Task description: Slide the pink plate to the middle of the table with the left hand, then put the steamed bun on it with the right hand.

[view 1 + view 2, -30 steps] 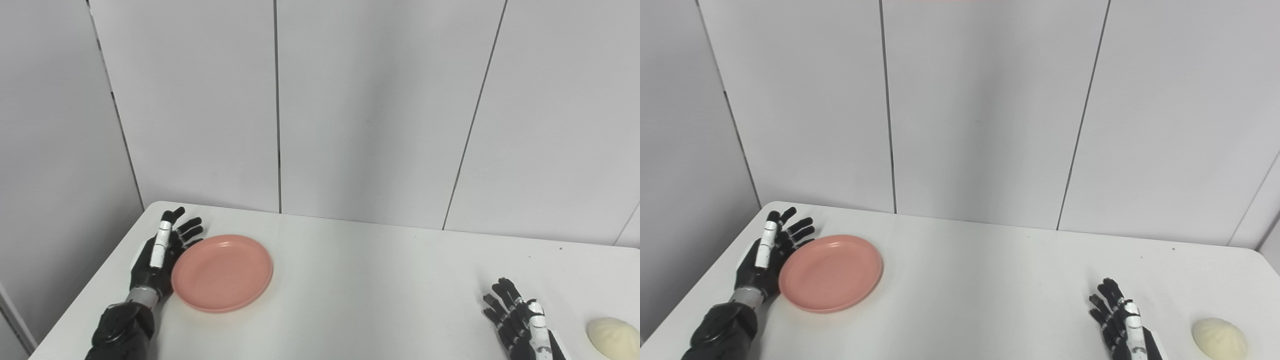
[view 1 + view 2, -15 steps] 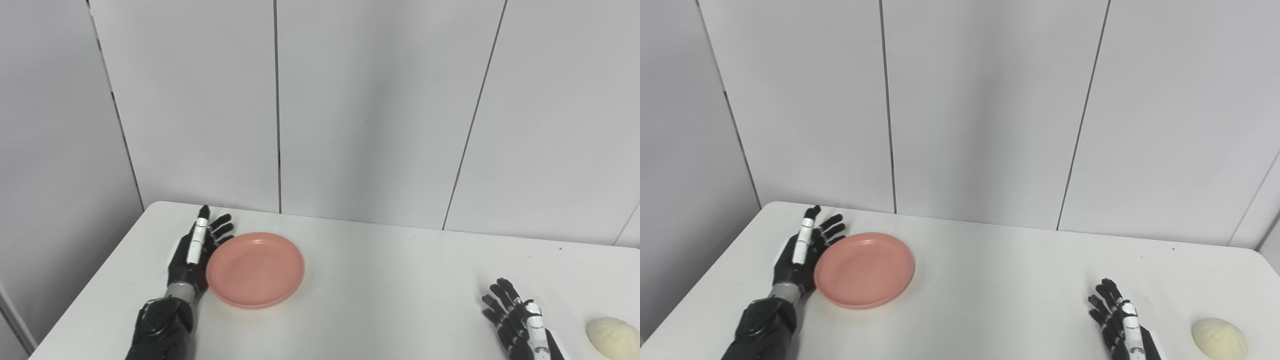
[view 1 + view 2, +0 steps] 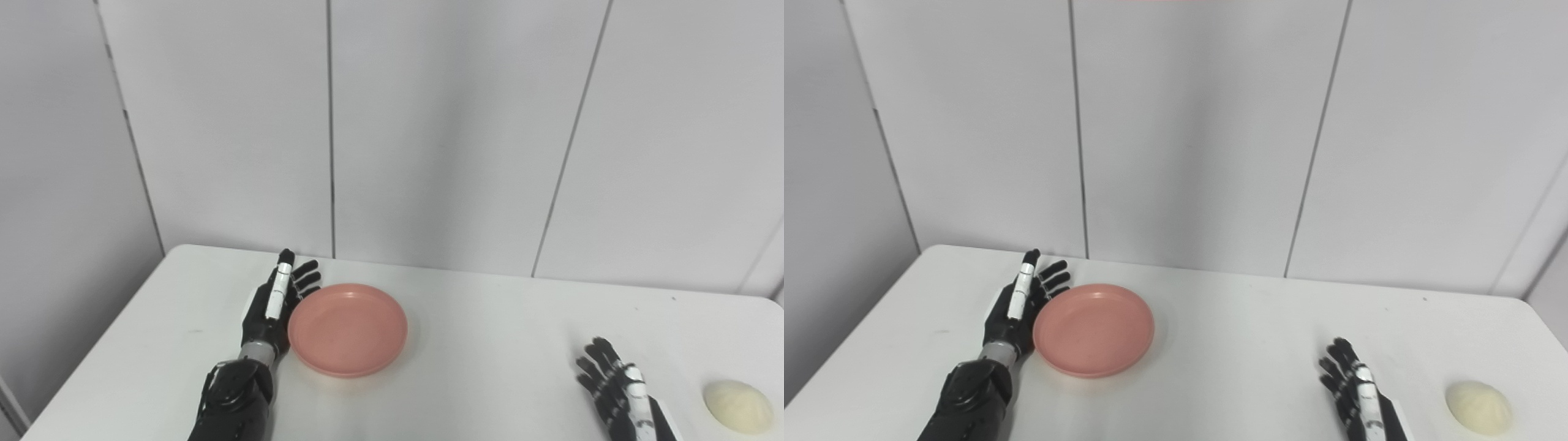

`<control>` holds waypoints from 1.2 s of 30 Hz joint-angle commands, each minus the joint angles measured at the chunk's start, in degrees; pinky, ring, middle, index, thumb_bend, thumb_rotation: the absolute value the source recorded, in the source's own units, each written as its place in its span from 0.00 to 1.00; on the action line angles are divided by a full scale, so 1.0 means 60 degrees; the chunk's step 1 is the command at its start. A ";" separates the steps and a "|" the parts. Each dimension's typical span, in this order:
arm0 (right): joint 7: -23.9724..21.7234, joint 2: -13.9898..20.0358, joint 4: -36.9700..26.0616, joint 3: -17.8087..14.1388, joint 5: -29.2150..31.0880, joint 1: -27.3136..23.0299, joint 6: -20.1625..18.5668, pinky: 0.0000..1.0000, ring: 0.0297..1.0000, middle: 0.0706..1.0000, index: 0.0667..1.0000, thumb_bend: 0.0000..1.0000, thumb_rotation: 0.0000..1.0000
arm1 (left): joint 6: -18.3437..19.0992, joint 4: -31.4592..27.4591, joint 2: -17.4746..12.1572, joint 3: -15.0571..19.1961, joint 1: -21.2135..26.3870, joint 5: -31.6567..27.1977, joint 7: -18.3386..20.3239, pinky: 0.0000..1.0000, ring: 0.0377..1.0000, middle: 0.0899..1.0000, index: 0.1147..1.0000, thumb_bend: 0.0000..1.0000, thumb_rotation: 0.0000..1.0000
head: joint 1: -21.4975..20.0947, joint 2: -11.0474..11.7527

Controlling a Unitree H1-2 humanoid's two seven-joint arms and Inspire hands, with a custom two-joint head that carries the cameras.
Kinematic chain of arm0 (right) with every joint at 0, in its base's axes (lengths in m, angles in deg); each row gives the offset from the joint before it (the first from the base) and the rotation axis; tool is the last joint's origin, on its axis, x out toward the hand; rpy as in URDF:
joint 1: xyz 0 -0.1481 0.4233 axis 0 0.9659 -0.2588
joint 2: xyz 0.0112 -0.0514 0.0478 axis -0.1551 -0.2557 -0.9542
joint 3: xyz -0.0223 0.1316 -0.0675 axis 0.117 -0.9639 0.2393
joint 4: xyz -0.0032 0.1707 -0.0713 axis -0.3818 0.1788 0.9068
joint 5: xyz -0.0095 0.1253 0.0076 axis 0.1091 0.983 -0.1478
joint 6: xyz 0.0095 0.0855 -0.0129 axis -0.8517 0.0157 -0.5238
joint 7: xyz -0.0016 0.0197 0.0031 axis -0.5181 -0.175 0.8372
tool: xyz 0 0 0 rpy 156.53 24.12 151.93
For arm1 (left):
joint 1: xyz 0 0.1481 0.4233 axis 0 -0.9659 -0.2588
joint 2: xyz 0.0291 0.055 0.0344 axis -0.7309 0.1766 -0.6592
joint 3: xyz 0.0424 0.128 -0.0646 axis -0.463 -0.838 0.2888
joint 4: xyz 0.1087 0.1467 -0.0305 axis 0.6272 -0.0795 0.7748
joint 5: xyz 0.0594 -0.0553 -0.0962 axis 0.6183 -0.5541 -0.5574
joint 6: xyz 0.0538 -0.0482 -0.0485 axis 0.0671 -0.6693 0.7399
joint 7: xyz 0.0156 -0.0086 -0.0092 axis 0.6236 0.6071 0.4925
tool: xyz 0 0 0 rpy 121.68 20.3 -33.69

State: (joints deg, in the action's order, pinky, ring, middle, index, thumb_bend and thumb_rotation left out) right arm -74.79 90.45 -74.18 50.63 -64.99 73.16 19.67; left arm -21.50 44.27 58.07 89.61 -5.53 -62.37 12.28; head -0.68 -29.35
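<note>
Left eye view shows the left hand (image 3: 272, 309) with its fingers (image 3: 304, 277) spread and straight, grasping nothing; the inner edge of the palm lies flat against the left rim of the pink plate (image 3: 348, 327), set to push rather than hold. The plate lies flat on the white tabletop (image 3: 490, 343), left of the middle, so the slide looks only partly done. Out at the lower right, the right hand (image 3: 615, 386) rests low near the front edge with its fingers likewise splayed and empty, waiting. The steamed bun (image 3: 738, 398) sits just beside that hand on its outer side, near the tabletop's right end and well apart from the plate.

Several things could go wrong from here. The contact is a side push on a round rim, so if the hand presses off the plate's centre line, the plate could spin or slip away past the fingertips instead of travelling straight. A shallow rim could also let the hand ride up over it, tipping the plate. If the push stops short, the right hand may have to reach farther to set the bun down. The bun looks soft, so a hard squeeze could dent it.
</note>
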 commanded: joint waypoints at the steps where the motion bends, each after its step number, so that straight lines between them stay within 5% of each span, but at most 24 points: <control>1: 0.0152 -0.0217 -0.0383 0.0172 -0.0085 0.0166 -0.0317 0.93 0.91 0.92 0.91 0.82 0.93 | 0.0192 -0.0378 0.0068 -0.0159 0.0252 0.0118 0.0025 0.76 0.79 0.79 1.00 0.86 0.81 | 0.0001 -0.0009; 12: 0.0842 -0.0819 -0.1472 0.0737 -0.0884 0.0222 -0.1142 0.90 0.89 0.92 0.90 0.83 0.95 | 0.0830 -0.1345 0.0439 -0.0463 -0.0141 0.0373 -0.0170 0.81 0.83 0.81 1.00 0.84 0.82 | -0.1865 -0.0492; 22: 0.1169 -0.1044 -0.1740 0.0976 -0.1246 0.0253 -0.1373 0.89 0.88 0.91 0.89 0.88 0.93 | 0.1025 -0.1820 0.1001 -0.0734 -0.0267 0.0454 -0.0182 0.80 0.83 0.80 1.00 0.86 0.83 | -0.2655 -0.0614; 36: 0.1298 -0.1271 -0.1533 0.1155 -0.1545 0.0147 -0.1328 0.90 0.88 0.91 0.88 0.89 0.92 | 0.0880 -0.2079 0.0914 -0.1028 -0.0544 0.0427 0.0318 0.83 0.84 0.81 1.00 0.86 0.82 | -0.3263 -0.0435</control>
State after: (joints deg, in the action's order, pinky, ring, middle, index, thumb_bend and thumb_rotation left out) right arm -66.45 83.27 -82.82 57.13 -74.18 75.33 11.03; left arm -14.95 33.66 63.86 83.81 -10.30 -59.79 13.02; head -20.30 -31.91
